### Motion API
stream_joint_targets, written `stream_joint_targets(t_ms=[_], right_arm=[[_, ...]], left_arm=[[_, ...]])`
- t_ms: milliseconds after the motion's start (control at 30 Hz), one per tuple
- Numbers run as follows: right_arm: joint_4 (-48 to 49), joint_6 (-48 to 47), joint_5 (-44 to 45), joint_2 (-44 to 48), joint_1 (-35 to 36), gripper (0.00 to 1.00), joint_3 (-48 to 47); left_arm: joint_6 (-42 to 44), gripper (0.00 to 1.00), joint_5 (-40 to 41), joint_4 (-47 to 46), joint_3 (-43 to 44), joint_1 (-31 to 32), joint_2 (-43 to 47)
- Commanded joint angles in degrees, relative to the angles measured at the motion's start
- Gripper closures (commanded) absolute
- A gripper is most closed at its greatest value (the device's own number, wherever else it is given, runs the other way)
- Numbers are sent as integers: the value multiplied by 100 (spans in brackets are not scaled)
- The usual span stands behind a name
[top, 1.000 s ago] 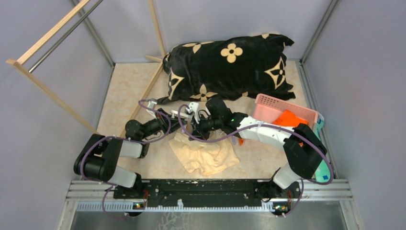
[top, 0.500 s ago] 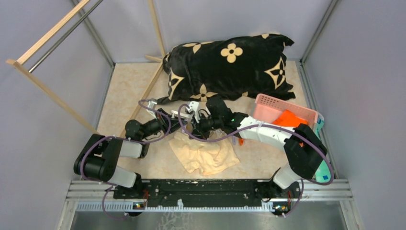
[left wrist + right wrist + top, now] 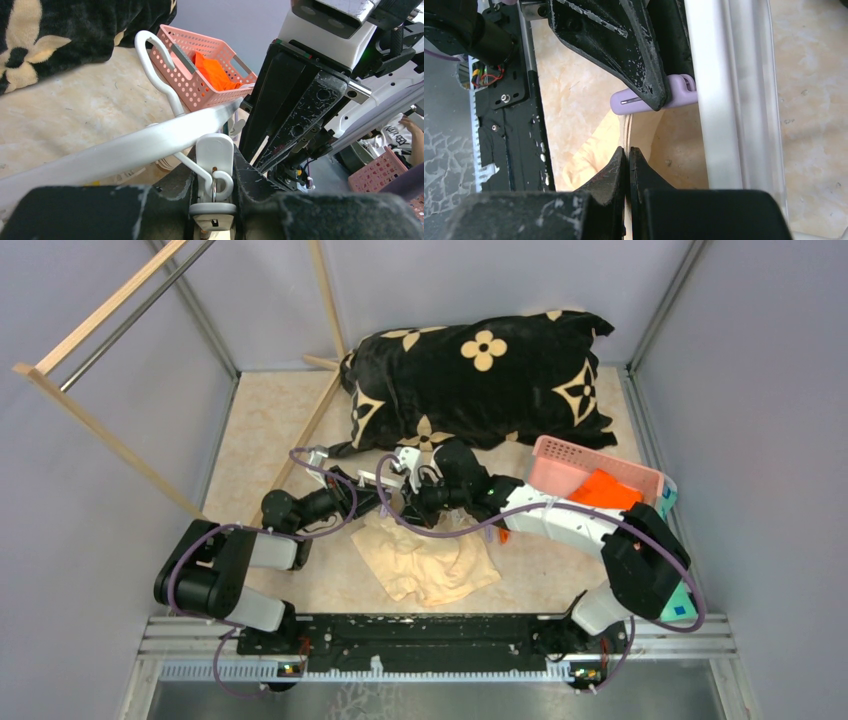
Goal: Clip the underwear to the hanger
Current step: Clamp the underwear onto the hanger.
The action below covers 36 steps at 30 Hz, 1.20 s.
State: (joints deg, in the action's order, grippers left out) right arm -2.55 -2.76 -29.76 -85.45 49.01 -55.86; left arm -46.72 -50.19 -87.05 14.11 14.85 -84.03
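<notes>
The cream underwear lies on the floor mat in front of the arms, its far edge lifted. My right gripper is shut on that thin edge of the underwear, which rises toward a lilac clip. The white hanger sits low between both grippers; its bar and hook show in the left wrist view. My left gripper is shut on a white clip of the hanger, pinching it from both sides. Both grippers meet just beyond the underwear, the left gripper beside the right gripper.
A black cushion with cream flowers fills the back. A pink basket holding an orange cloth stands at the right. A wooden rack leans at the left. Grey walls close in all round.
The right arm's elbow has shifted slightly right and down. Both grippers keep their hold in the same place.
</notes>
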Motion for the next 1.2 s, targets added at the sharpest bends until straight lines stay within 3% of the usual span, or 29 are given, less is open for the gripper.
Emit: stream_joint_targets(t_ms=[0,600,767,900,1167], right_arm=[[109,-24,110,237,-12,100,-22],[207,72,79,538,-208,100,205],[259,113,-11,486,-208,100,177],[312,136,-21,468,-207,100,168],[303,136,4,459,-208,100,155]], left_arm=[[-55,100,-83,-1552,149,26,56],[-43,100,-90,-1552,115,27,45],[-50,96,-111,-1552,126,26,10],[-61,89,-114,-1552,127,27,-2],[-121,65,-107,-1552,127,27,-8]])
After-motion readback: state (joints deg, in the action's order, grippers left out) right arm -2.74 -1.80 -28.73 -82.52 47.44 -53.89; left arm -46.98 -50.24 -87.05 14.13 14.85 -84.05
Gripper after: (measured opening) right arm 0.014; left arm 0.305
